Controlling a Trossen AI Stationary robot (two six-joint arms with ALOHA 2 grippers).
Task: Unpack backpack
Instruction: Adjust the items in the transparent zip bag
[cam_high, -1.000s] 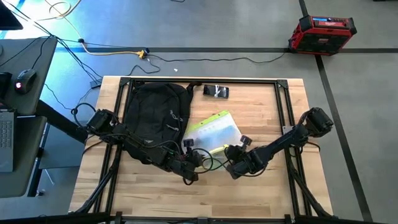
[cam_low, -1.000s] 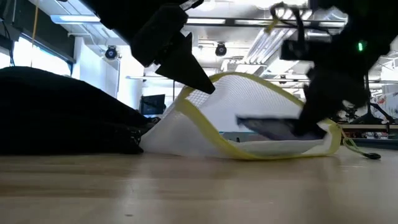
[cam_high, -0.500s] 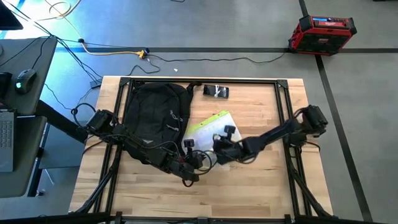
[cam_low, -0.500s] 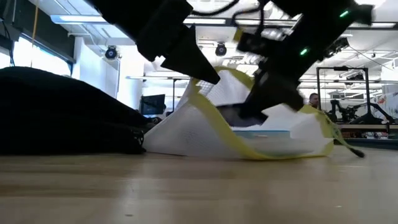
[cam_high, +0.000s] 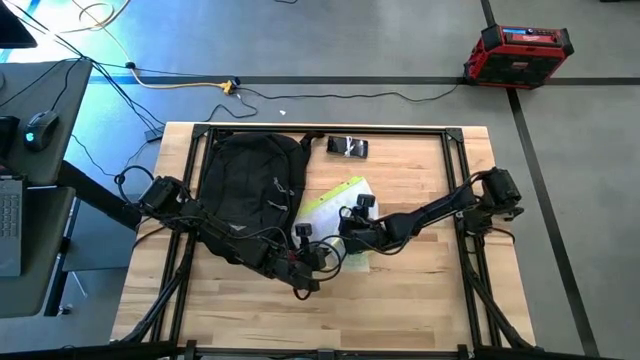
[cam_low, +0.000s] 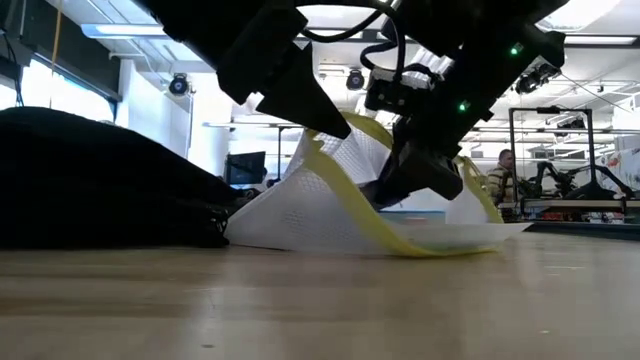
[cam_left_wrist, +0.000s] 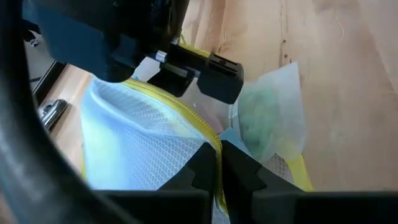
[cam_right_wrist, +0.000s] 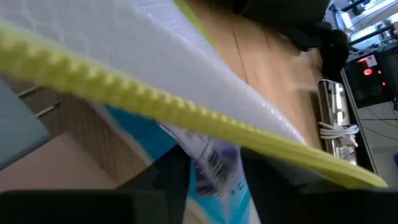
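The black backpack (cam_high: 255, 190) lies flat on the table's left half. Beside it lies a white mesh pouch (cam_high: 335, 203) with a yellow zipper edge, its underside on the table. My left gripper (cam_high: 318, 255) is shut on that edge and holds the pouch's mouth raised (cam_low: 335, 130). My right gripper (cam_high: 346, 233) reaches into the mouth from the right, slanting down, and is open. Its fingers (cam_right_wrist: 171, 171) stand on either side of a blue and white packet (cam_right_wrist: 214, 165) inside the pouch. My left gripper pinches the pouch's yellow zipper edge (cam_left_wrist: 205, 134) between its two shut fingers, coming from the table's left and slanting down. The held edge stands lifted while the pouch's underside (cam_low: 300, 235) rests on the table. My right gripper's fingers flank the packet; I cannot tell whether they touch it.
A small black device with a white cable (cam_high: 348, 147) lies near the far edge. Black frame rails (cam_high: 455, 180) run along the table's sides. A red and black case (cam_high: 518, 52) stands on the floor beyond. Bare wood lies at the near right.
My right gripper has moved from the pouch's right end toward the table's left, rolling as it went, and now sits in the pouch's raised mouth. The pouch's right end has been drawn in toward the left. My left gripper has kept the zipper edge lifted.
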